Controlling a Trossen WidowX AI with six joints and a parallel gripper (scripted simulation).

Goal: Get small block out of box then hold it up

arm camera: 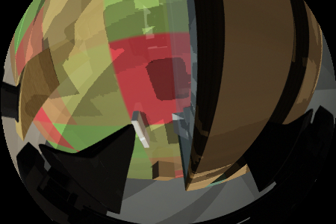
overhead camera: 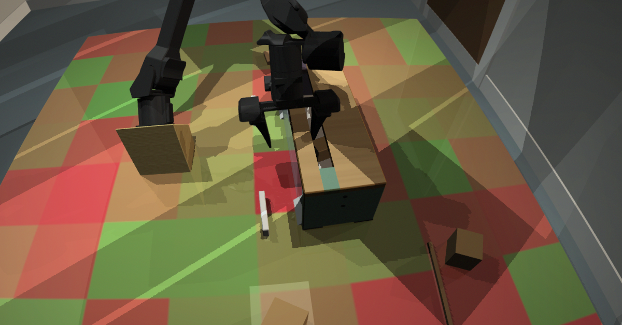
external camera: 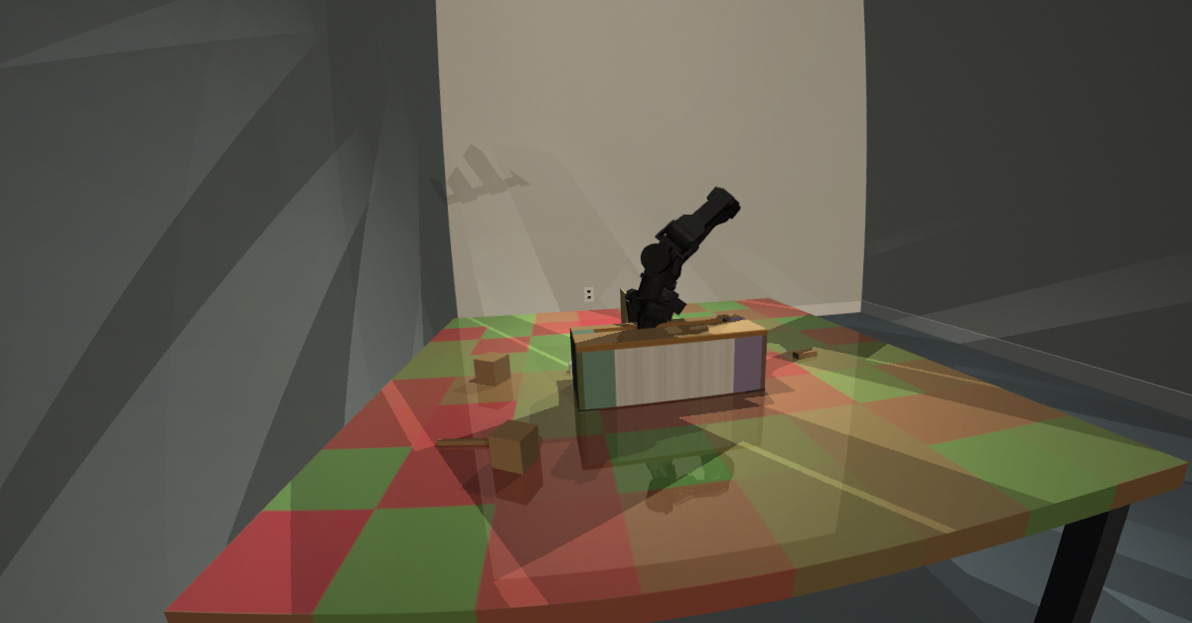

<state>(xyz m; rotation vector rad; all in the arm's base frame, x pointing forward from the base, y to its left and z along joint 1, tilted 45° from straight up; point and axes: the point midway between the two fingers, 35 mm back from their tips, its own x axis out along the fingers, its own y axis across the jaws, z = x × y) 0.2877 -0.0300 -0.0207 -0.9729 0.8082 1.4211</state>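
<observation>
Brown wooden panel (overhead camera: 154,148) (external camera: 623,305) (arm camera: 31,92) stands toward the desk's (overhead camera: 173,257) (external camera: 917,547) (arm camera: 86,136) left edge, top view, just below the arm's elbow side. Leave it alone.

Next right, white bar (overhead camera: 263,207) (arm camera: 141,130) lies just off the box front. Mind it if the outer finger drops lower.

Pincer (overhead camera: 292,143) (external camera: 644,320) (arm camera: 181,124) is wide, nothing in it. One finger is outside the clear front, the other over the lid slot (overhead camera: 327,155) (arm camera: 302,39). Can't tell how deep it reaches.

Box (overhead camera: 356,166) (external camera: 675,373) (arm camera: 254,65) runs lengthwise between the desk's far and near edges. Step in hand, my read: poke the block along the shelf with the slot finger. Confirm which end is the exit first; teal band (overhead camera: 329,179) (external camera: 599,379) (arm camera: 220,178) marks the end toward the near edge, but colour alone doesn't settle it. Then sweep slowly, finger centred in the slot, no side load on the lid. Wrong way = pocket, block lost.

Block: can't pick it out. Presumably inside, below the slot, not between the fingers; fore or aft of the inner one, can't tell.

Far right, wooden cube (overhead camera: 469,244) (external camera: 515,447) sits toward the near right corner, well apart. Not our part.
</observation>
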